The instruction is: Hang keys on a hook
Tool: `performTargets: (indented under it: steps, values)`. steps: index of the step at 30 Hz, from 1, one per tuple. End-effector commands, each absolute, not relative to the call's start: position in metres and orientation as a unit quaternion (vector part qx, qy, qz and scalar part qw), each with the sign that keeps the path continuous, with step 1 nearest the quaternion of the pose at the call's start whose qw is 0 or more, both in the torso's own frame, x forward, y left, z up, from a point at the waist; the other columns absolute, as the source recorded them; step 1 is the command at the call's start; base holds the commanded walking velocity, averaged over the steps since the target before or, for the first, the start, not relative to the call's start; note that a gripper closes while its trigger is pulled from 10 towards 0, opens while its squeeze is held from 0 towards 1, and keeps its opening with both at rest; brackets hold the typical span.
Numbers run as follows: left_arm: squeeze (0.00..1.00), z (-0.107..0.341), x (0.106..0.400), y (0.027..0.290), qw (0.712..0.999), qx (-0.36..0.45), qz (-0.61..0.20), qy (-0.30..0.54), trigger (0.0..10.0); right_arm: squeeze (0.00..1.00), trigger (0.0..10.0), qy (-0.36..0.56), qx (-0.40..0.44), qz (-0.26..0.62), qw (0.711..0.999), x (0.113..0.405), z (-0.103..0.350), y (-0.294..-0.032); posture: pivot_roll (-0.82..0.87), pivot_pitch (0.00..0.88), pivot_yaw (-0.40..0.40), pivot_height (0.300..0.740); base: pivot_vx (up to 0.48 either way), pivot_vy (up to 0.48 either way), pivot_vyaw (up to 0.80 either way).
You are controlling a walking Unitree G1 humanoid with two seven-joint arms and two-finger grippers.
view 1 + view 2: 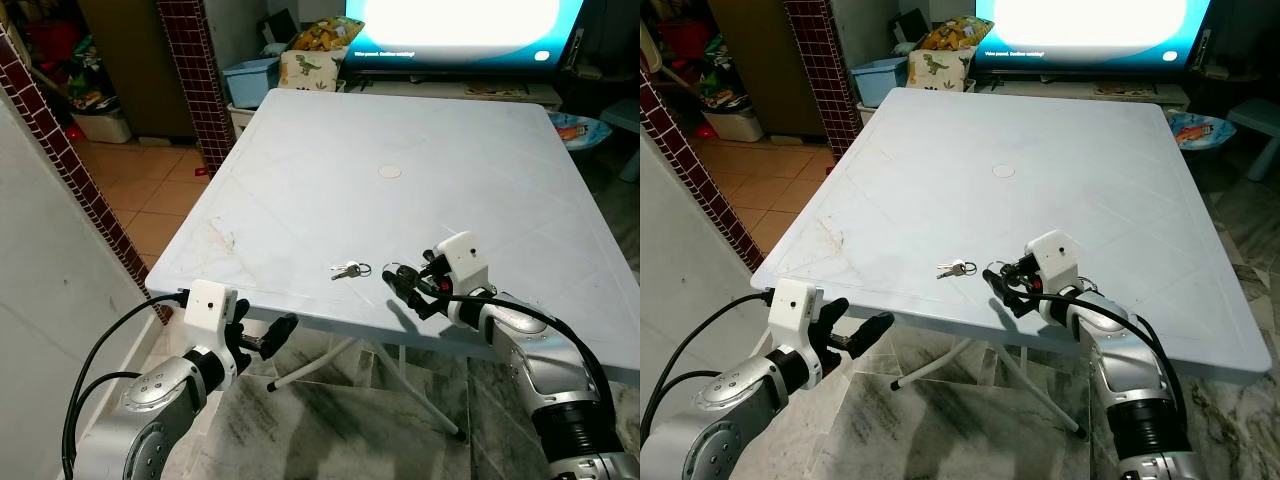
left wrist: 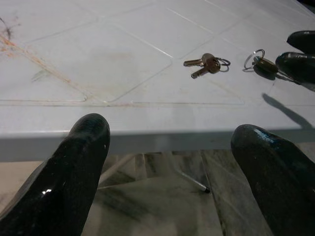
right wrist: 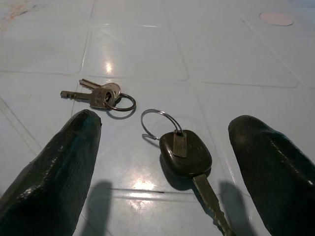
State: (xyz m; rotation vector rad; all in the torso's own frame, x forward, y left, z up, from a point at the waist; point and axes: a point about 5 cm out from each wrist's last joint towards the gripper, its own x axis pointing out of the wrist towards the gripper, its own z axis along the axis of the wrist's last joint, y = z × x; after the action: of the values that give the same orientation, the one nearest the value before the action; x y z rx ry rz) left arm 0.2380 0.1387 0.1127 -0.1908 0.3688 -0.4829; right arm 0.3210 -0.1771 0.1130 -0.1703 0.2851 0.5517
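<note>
Right gripper (image 3: pixel 162 162) open, fingers wide apart, straddling the black-headed key (image 3: pixel 186 153) that lies flat on the table (image 1: pixel 400 130) close to its near edge. Nothing gripped yet. Key has a wire ring on its head end and the blade points back toward the wrist. Step in hand looks like the pick. To do it well: come lower so the fingertips (image 3: pixel 64 162) bracket the black plastic head, not the thin blade, then close across the head's narrow sides. Flat key on a smooth top may skid, so close slowly and keep the tips touching the surface. Leave the ring free, it's what goes over a hook.

Second set, two small keys on a ring (image 1: pixel 350 269), lies just beside the black-headed key, further along the near edge toward the robot's left, apart from it. Don't sweep it with the left-side finger.

Right arm pose: forearm reaches in over the near edge, wrist low, fingers angled down and forward onto the tabletop.

Left gripper (image 1: pixel 268 337) open too, empty, held a little above and outside the table's near edge toward the near-left corner, pointing in at the edge. Idle. No hook visible in any view.
</note>
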Motion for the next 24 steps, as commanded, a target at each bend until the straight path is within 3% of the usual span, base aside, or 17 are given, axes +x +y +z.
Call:
performTargets:
  steps: [1, 15, 16, 17, 18, 19, 20, 24]
  values:
    - [0.00, 0.115, 0.239, 0.138, 0.950, -0.087, -0.240, 0.180, 10.0, 0.00, 10.0, 0.137, -0.090, 0.274, 0.948, 0.325, 0.114, -0.177, 0.03, 0.045, 0.065, 0.740, 0.000, 0.000, 0.00]
    - [0.00, 0.117, 0.242, 0.136, 0.950, -0.083, -0.245, 0.175, 10.0, 0.00, 10.0, 0.131, -0.082, 0.283, 0.947, 0.342, 0.110, -0.174, 0.04, 0.049, 0.065, 0.740, 0.000, 0.000, 0.00]
    - [0.00, 0.117, 0.242, 0.135, 0.950, -0.083, -0.246, 0.175, 10.0, 0.00, 7.1, 0.133, -0.079, 0.283, 0.947, 0.342, 0.109, -0.174, 0.04, 0.049, 0.065, 0.740, 0.000, 0.000, 0.00]
    - [0.00, 0.117, 0.242, 0.135, 0.950, -0.083, -0.246, 0.176, 10.0, 0.00, 7.1, 0.134, -0.078, 0.283, 0.947, 0.343, 0.108, -0.173, 0.04, 0.049, 0.065, 0.740, 0.000, 0.000, 0.00]
    - [0.00, 0.118, 0.242, 0.135, 0.949, -0.083, -0.247, 0.175, 10.0, 0.00, 5.3, 0.134, -0.078, 0.289, 0.945, 0.343, 0.107, -0.172, 0.04, 0.053, 0.066, 0.740, 0.000, 0.000, 0.00]
    - [0.00, 0.118, 0.242, 0.135, 0.949, -0.083, -0.247, 0.175, 10.0, 0.00, 5.3, 0.134, -0.078, 0.289, 0.945, 0.343, 0.107, -0.172, 0.04, 0.053, 0.066, 0.740, 0.000, 0.000, 0.00]
    - [0.00, 0.118, 0.242, 0.135, 0.949, -0.083, -0.247, 0.175, 10.0, 0.00, 3.8, 0.136, -0.074, 0.295, 0.943, 0.343, 0.105, -0.171, 0.04, 0.053, 0.066, 0.740, 0.000, 0.000, 0.00]
    - [0.00, 0.118, 0.242, 0.134, 0.949, -0.083, -0.248, 0.176, 10.0, 0.00, 3.4, 0.137, -0.068, 0.302, 0.941, 0.345, 0.103, -0.169, 0.05, 0.058, 0.066, 0.740, 0.000, 0.000, 0.00]
